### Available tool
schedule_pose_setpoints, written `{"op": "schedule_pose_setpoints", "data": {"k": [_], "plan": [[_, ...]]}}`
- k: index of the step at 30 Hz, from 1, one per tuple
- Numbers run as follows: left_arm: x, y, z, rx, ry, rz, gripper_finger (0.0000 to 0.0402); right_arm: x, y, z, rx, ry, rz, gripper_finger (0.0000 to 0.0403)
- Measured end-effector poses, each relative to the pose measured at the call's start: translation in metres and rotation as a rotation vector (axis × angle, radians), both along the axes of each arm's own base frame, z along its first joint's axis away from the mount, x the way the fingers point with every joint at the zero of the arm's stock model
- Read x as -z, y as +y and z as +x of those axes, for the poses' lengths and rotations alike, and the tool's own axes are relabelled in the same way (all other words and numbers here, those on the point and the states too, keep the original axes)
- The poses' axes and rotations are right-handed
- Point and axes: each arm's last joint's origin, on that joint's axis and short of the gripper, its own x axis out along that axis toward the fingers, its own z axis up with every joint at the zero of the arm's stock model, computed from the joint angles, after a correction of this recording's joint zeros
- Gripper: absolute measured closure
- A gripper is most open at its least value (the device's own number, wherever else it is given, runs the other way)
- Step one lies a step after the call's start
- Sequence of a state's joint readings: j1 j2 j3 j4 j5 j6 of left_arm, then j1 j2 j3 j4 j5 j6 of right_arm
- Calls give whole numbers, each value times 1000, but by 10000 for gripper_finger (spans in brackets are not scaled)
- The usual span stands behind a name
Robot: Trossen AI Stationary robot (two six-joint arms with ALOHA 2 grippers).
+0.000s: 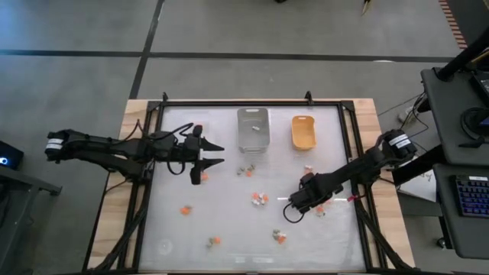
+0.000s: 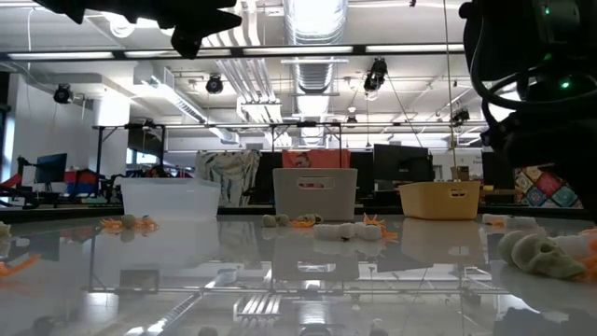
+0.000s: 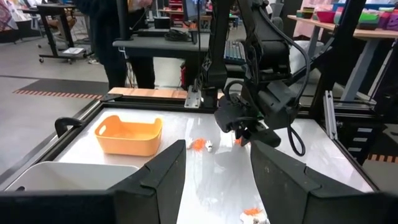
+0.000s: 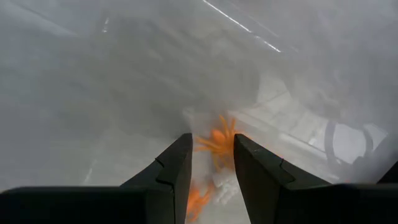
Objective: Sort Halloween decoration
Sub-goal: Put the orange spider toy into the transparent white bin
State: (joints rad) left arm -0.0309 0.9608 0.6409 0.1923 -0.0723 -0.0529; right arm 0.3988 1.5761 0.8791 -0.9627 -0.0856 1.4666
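Tiny orange, white and tan trinkets lie scattered on the white table top, among them one pair (image 1: 246, 171), one cluster (image 1: 260, 200) and a lone orange one (image 1: 186, 210). My right gripper (image 1: 292, 209) hangs low over the table's right half, pointing down, its fingers narrowly open. In the right wrist view an orange spidery trinket (image 4: 217, 142) lies on the table just past the fingertips (image 4: 211, 140), with more orange and white bits between the fingers. My left gripper (image 1: 218, 153) hovers open over the table's left half, level, empty. My right gripper comes from above with one finger (image 4: 177, 163) on each side of the orange spidery trinket's near end (image 4: 208, 147), which lies on the table. Whether the fingers touch it, I cannot tell.
At the far edge stand a grey tray (image 1: 253, 128) and an orange-yellow tray (image 1: 303, 131); a clear tray (image 2: 171, 198) shows left of them in the low view. A pale skull trinket (image 2: 541, 254) lies near the right edge. A black frame (image 1: 348, 153) rims the table.
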Motion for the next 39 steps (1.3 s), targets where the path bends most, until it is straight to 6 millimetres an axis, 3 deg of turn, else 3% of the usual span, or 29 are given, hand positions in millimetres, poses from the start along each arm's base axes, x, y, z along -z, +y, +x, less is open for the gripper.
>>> {"op": "schedule_pose_setpoints", "data": {"k": [8, 23, 31, 39], "plan": [[0, 0, 0, 0, -2, 0, 237, 0, 0, 2, -25, -16, -18, 303], [0, 0, 0, 0, -1, 0, 237, 0, -1, 4, -54, -42, -47, 390], [0, 0, 0, 0, -1, 0, 237, -3, 0, 6, -82, -53, -33, 394], [0, 0, 0, 0, -1, 0, 237, -24, 2, 14, -130, -165, -54, 394]]}}
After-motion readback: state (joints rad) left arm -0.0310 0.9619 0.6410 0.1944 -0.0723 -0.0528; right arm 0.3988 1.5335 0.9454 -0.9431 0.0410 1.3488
